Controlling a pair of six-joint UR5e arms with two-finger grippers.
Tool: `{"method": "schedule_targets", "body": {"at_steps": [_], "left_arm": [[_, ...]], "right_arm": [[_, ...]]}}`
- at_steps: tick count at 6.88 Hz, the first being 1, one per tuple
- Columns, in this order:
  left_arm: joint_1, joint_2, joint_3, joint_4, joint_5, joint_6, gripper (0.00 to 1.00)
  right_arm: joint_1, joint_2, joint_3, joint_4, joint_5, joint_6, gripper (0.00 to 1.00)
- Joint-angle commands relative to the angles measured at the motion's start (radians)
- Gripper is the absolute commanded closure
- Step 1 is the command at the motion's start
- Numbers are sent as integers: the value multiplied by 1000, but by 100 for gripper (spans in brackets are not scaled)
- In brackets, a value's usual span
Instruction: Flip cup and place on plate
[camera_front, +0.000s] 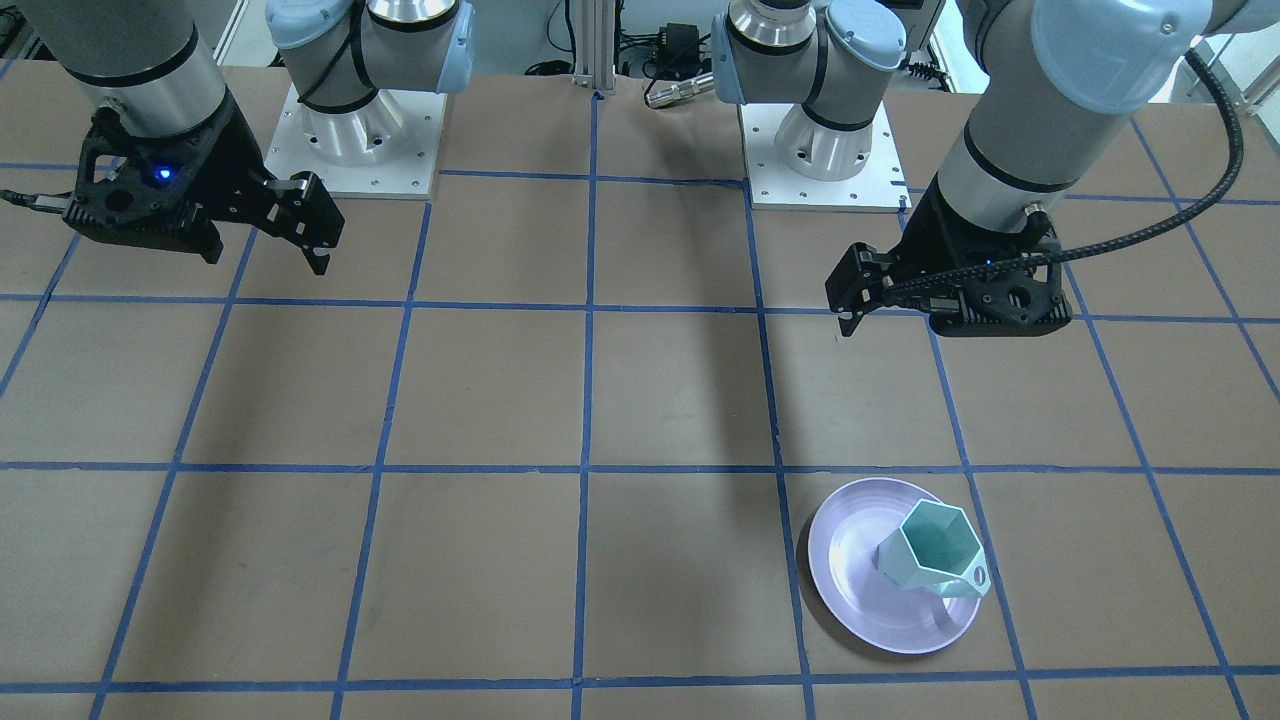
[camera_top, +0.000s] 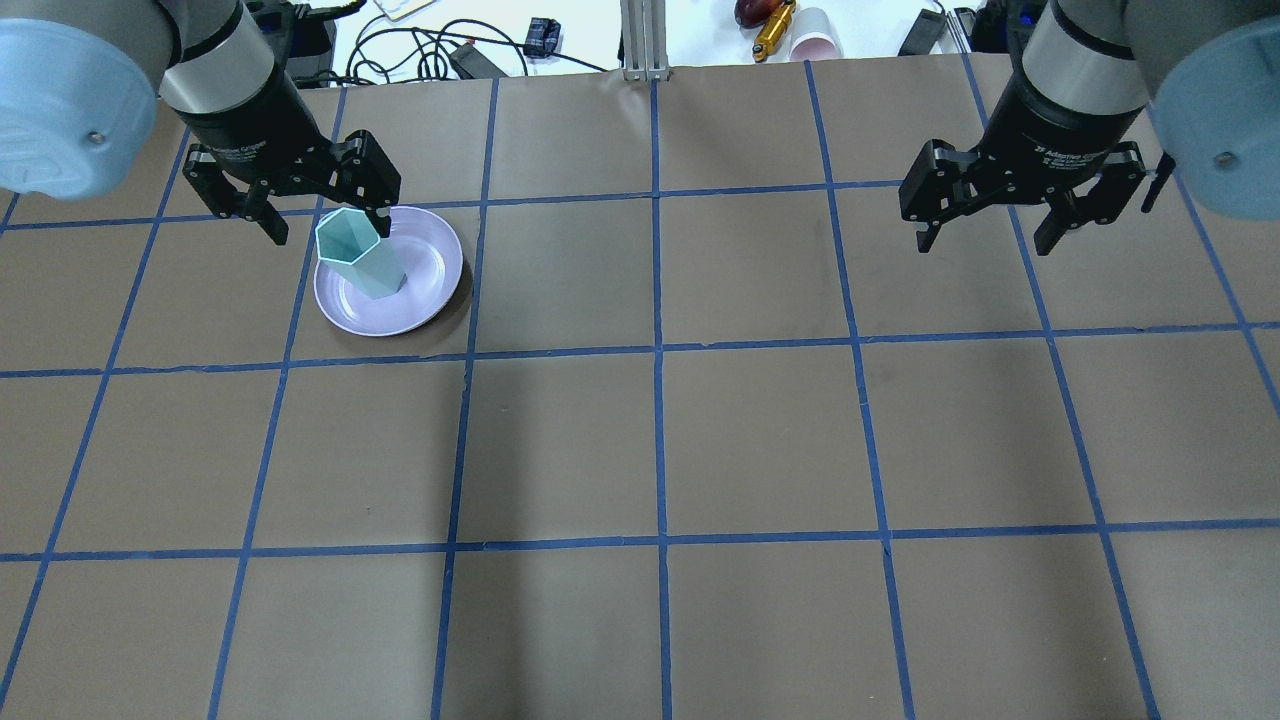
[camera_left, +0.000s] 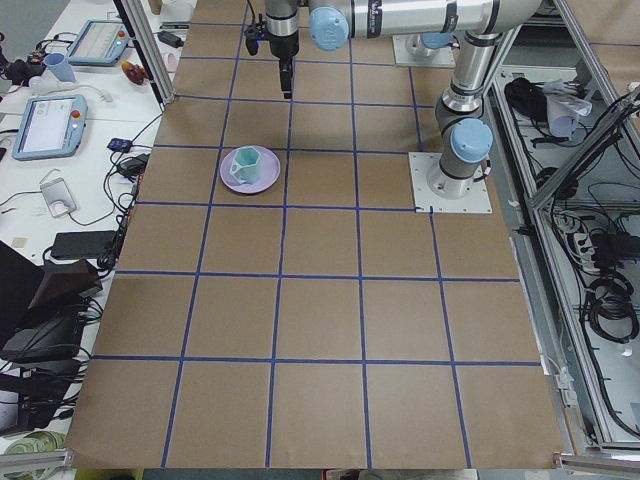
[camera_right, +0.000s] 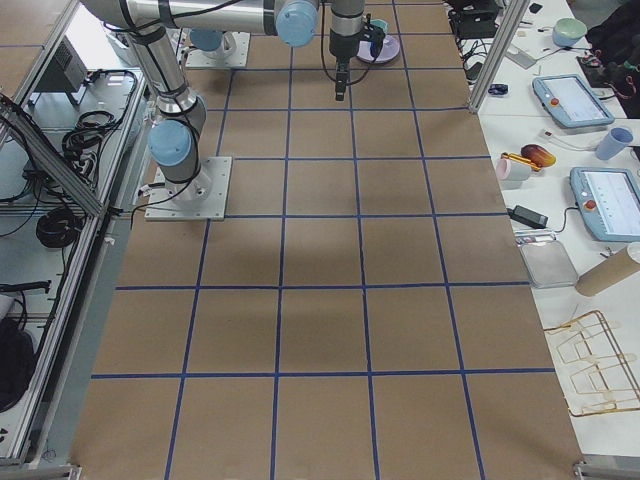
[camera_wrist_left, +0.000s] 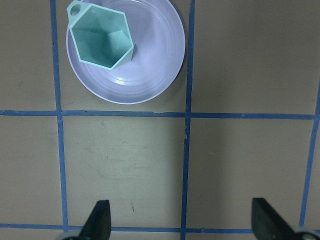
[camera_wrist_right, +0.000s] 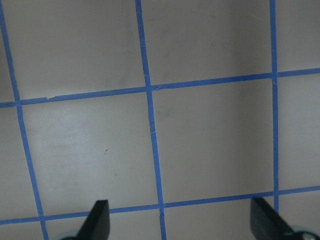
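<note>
Your left gripper (camera_top: 326, 218) hung above the table (camera_front: 500, 400) with its jaws spread wide, gripping nothing. The cup (camera_wrist_left: 101, 42) stood mouth-up on the plate (camera_wrist_left: 155, 70), out beyond the fingertips and well apart from both, off toward the finger at the wrist view's left, its handle pointing away from the jaws. Your right gripper (camera_top: 985, 236) was parted and empty too, well apart from the cup, with blue-taped table below its jaws.

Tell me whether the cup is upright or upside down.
Upright: the cup stands on the plate, hexagonal mouth up, teal inside showing.
</note>
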Motion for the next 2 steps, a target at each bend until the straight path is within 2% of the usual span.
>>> {"method": "schedule_targets", "body": {"at_steps": [1, 2], "left_arm": [[0, 1, 0, -3, -1, 0, 0], [1, 1, 0, -3, -1, 0, 0]], "right_arm": [[0, 0, 0, 0, 0, 0, 0], [0, 0, 0, 0, 0, 0, 0]]}}
